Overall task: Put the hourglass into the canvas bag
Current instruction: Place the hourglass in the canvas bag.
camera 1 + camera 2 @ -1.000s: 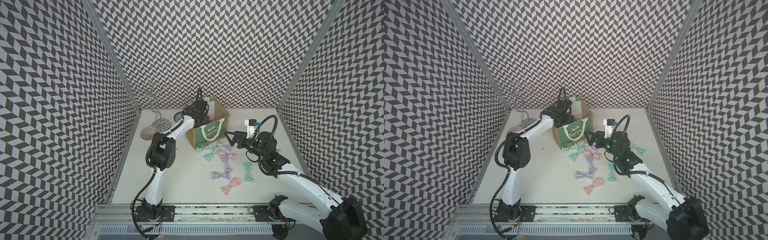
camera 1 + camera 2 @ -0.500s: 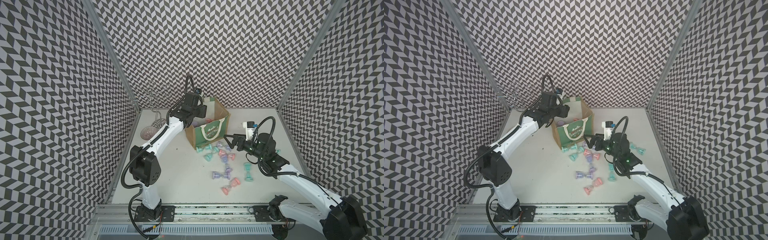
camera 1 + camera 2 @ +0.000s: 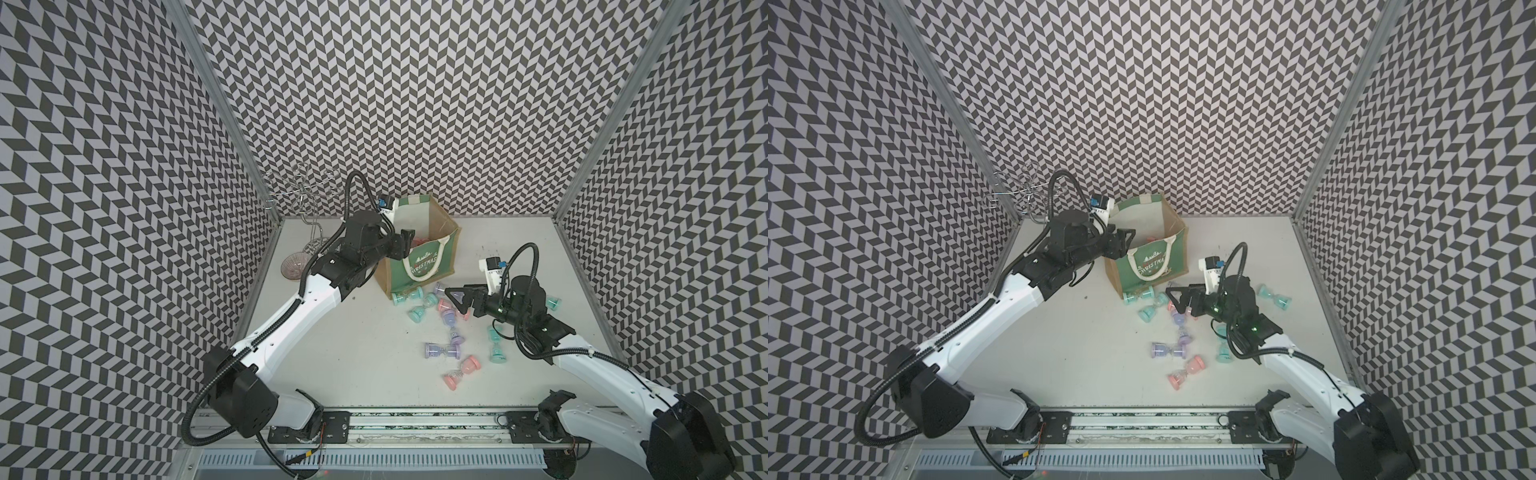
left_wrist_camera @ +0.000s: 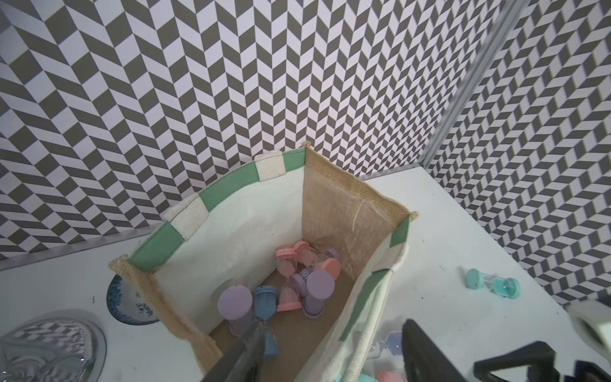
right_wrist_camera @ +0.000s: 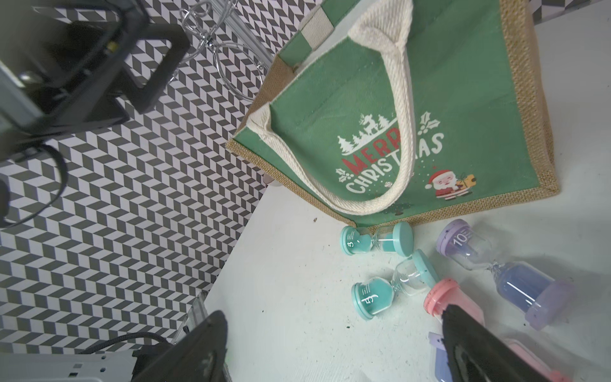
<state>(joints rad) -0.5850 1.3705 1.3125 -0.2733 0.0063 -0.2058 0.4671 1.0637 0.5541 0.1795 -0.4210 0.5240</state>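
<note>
The canvas bag (image 3: 428, 259) stands open at the back of the table (image 3: 353, 353), its rope handle (image 5: 402, 145) drooping over the green front. The left gripper (image 3: 1127, 241) hovers over the bag's front rim, jaws part open with nothing clamped between them; the right gripper (image 3: 453, 297) hangs above the loose hourglasses (image 3: 432, 351) scattered before the bag, jaws spread wide, gripping nothing. 1 teal hourglass (image 5: 353, 243) lies against the bag's base. A wire stand (image 3: 309, 208) and glass bowl (image 3: 293, 266) sit beside the left arm (image 3: 299, 316). Only the left wrist view shows pink, purple and blue hourglasses (image 4: 317, 284) on the bag's floor and a blue-patterned plate (image 4: 130, 302) to the bag's left; both top views catch just a pink glimpse.
</note>
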